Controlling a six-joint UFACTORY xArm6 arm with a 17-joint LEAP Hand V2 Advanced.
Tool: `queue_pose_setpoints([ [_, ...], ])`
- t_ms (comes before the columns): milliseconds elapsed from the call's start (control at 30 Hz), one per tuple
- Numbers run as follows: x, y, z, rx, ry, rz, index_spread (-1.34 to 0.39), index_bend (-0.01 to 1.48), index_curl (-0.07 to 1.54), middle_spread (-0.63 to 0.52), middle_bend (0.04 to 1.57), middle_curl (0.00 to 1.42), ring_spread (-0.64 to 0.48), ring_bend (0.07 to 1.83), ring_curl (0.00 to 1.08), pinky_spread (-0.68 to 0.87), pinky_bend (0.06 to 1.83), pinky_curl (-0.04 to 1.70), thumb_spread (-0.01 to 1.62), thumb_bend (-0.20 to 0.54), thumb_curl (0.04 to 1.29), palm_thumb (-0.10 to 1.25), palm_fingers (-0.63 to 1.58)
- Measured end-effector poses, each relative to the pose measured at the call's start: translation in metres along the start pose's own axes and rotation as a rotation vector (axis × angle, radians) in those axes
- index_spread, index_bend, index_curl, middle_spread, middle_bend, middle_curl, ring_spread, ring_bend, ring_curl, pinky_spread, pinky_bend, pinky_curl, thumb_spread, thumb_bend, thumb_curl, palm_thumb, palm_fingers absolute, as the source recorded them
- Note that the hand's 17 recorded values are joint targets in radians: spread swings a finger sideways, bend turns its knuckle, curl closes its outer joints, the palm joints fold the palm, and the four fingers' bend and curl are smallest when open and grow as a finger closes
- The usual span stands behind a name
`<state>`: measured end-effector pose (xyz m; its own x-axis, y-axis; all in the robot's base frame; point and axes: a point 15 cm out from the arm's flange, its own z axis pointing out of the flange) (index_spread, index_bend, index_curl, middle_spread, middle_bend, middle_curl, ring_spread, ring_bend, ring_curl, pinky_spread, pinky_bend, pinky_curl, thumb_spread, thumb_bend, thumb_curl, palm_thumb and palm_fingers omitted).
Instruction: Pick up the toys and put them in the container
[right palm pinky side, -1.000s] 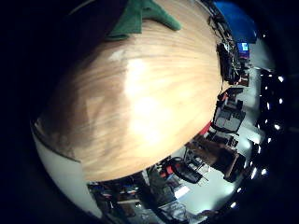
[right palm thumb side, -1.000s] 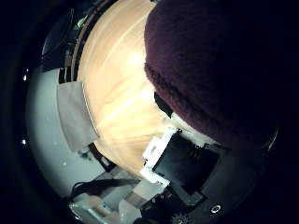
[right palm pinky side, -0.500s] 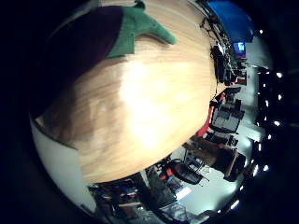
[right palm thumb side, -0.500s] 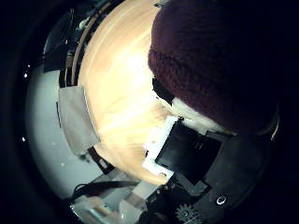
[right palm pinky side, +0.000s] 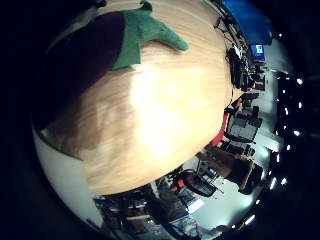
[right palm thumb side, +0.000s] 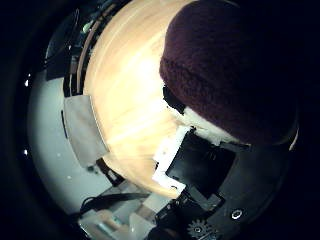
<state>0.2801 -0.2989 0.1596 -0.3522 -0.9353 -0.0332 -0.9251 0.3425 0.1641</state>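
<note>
A plush aubergine toy, dark purple with a green leafy top (right palm pinky side: 150, 30), lies on the wooden table (right palm pinky side: 160, 110) in the right little finger side palm view. In the right thumb side palm view its dark purple body (right palm thumb side: 225, 65) fills much of the picture, close to the palm. White and black parts of my hand (right palm thumb side: 195, 165) sit right beside the toy, over the table.
The table's rim (right palm thumb side: 95, 45) runs past a pale grey flat panel (right palm thumb side: 85, 130) by its edge. Beyond the table lie a room with dark furniture and equipment (right palm pinky side: 235, 140) and a blue object (right palm pinky side: 250, 20).
The right little finger side palm view has shifted and shows more of the aubergine's purple body and green top. The right thumb side palm view has barely changed.
</note>
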Motion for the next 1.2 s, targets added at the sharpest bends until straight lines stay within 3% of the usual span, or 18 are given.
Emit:
queue_pose_setpoints([
  [500,0.007,-0.003,-0.019,0.005,-0.009,0.007,-0.36,0.98,0.83,-0.25,1.19,0.86,-0.24,1.35,0.7,-0.27,1.41,0.59,1.37,-0.009,0.22,0.58,1.16],
  [867,0.002,-0.003,-0.061,0.003,-0.018,0.004,-0.33,1.02,0.84,-0.23,1.23,0.86,-0.23,1.38,0.72,-0.23,1.41,0.64,1.4,-0.008,0.2,0.58,1.13],
  [1200,-0.035,-0.001,-0.131,0.08,-0.022,-0.042,-0.32,1.03,0.83,-0.22,1.24,0.86,-0.23,1.39,0.73,-0.22,1.4,0.67,1.42,-0.006,0.19,0.58,1.13],
])
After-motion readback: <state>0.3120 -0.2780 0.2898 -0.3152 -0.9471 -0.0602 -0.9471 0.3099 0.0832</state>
